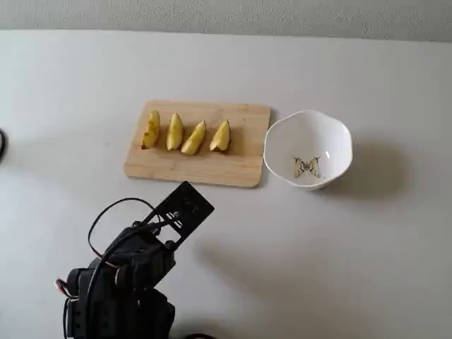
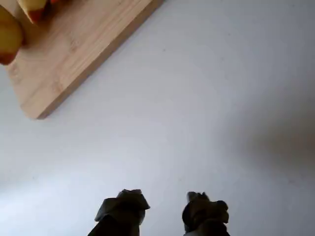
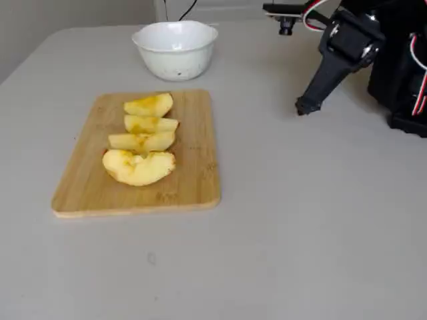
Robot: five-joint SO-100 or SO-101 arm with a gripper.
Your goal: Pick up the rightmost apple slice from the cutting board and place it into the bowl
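Observation:
The cutting board lies mid-table with several yellow apple slices in a row. The rightmost apple slice in a fixed view is the one nearest the bowl in the other fixed view. The white wavy-rimmed bowl with a butterfly inside stands just right of the board; it also shows in the other fixed view. My gripper hangs over bare table in front of the board, empty, its jaws a little apart. In the wrist view the gripper shows two dark fingertips with table between them.
The leftmost slice has brown marks. The wrist view shows the board's corner and two slice ends at the top left. The arm's base sits at the near left edge. A dark cable end lies at the far left.

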